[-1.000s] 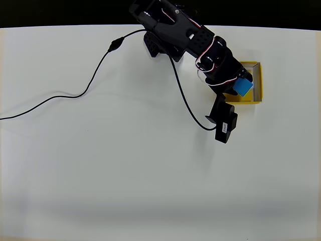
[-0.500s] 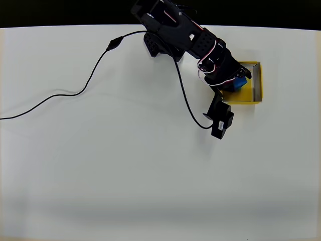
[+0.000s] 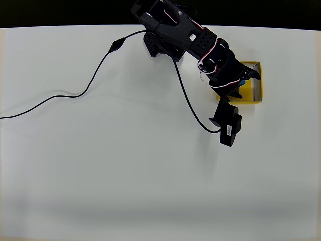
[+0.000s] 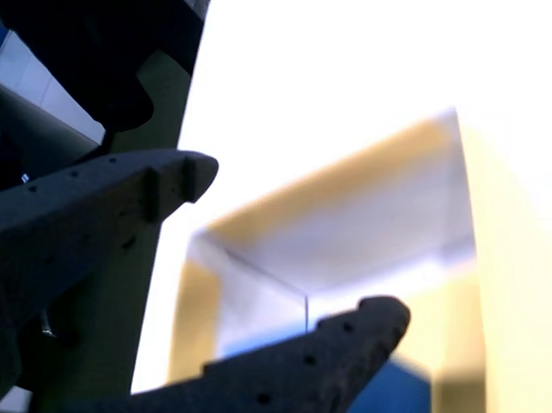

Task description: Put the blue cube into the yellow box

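The yellow box (image 3: pixel 249 101) sits at the right of the white table in the overhead view. My gripper (image 3: pixel 247 84) hangs over its left half, open, with its black fingers spread. Only a sliver of the blue cube (image 3: pixel 243 82) shows between the arm parts, inside the box. In the wrist view the two fingers of the gripper (image 4: pixel 302 244) stand apart with nothing between them. There the blue cube (image 4: pixel 403 401) lies on the box floor below the lower finger, and the box's walls (image 4: pixel 505 269) rise around it.
The black arm reaches in from its base (image 3: pixel 159 44) at the table's far edge. A black cable (image 3: pixel 75 94) trails across the left of the table. The wrist camera block (image 3: pixel 228 126) juts out just in front of the box.
The gripper held the blue cube over the box; it has since spread its fingers and let the cube go inside the box. The wrist camera block swung slightly.
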